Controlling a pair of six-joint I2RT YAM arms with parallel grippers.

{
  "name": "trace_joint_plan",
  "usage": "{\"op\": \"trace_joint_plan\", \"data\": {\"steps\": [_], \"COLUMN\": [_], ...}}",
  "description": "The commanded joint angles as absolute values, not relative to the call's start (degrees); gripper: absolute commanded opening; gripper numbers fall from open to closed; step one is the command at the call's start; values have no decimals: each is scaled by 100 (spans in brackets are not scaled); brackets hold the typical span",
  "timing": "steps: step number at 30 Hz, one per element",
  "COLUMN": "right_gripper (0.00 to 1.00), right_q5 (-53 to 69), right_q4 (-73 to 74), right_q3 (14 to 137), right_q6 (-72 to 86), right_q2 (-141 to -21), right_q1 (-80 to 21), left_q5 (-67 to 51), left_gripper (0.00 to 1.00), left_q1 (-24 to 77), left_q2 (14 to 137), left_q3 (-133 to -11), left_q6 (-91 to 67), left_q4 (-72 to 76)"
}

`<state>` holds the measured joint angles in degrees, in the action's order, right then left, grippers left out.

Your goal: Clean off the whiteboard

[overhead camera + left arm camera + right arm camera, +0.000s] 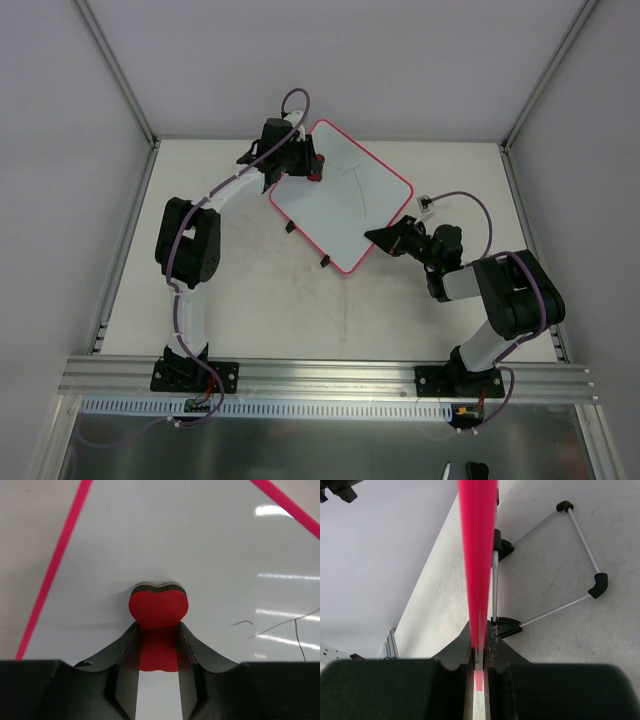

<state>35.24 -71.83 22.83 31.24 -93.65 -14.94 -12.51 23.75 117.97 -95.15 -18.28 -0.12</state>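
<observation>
Currently your right end effector (385,238) clamps the whiteboard (345,195) rim at 4 o'clock; your left end effector (157,632) pinches the eraser (158,607) at 11 o'clock.

place: robot lab test cell
mounting: left arm (190,250), right arm (505,300) bolted to aluminium rail (330,372) at worktop (260,310) edge
enclosure: plain white walls (330,60), metal corner posts (115,65)
wiring: purple cables (296,91) on arms

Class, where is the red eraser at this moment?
In the top view the red eraser rests against the whiteboard by its far left edge, clamped in the left gripper; the pen marks lie to its right.
</observation>
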Motion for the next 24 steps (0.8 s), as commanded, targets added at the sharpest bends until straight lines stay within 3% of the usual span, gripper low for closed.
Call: {"op": "trace_joint_plan", "data": {"steps": [1,24], "right_gripper": [0,0], "right_q5": [4078,4140], "right_q4": [-8780,-8780], "right_q3": [2461,2575], "right_q6": [2971,2716], "right_q2": [-9220,-9483], "right_q1": [-1670,-1846], "left_q5": [-1142,-1309], "left_gripper": [6,5], "left_q1": [2356,3129], "left_q2": [11847,11654], "left_q3": [-9966,-10239], "left_q6": [-1617,-1310], "left_q4": [-167,-334]}}
